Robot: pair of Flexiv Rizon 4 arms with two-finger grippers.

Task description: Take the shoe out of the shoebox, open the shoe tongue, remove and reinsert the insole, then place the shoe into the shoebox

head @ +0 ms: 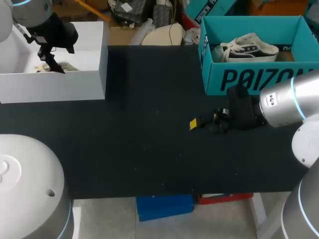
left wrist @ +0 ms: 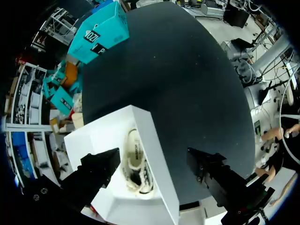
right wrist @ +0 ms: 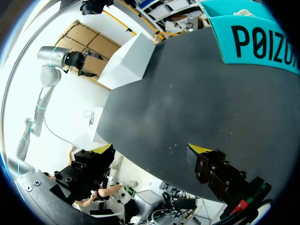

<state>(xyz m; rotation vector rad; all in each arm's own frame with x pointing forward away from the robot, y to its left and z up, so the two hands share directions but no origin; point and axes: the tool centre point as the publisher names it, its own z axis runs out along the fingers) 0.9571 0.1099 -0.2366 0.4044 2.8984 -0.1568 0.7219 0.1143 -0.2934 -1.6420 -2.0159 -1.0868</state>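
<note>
R gripper (right wrist: 151, 149) hangs over the black table mat (head: 139, 139), jaws wide apart, nothing btwn them. Farther back, L gripper (left wrist: 153, 153) is above the open white cardboard box (left wrist: 112, 126), jaws apart, astride one wall. Inside lies a cream low-top shoe (left wrist: 136, 159), long axis along that wall. The teal cardboard shoebox (head: 249, 79) holds a black-and-white lace-up sneaker (head: 251, 50), lengthwise; toe end unclear.
</note>
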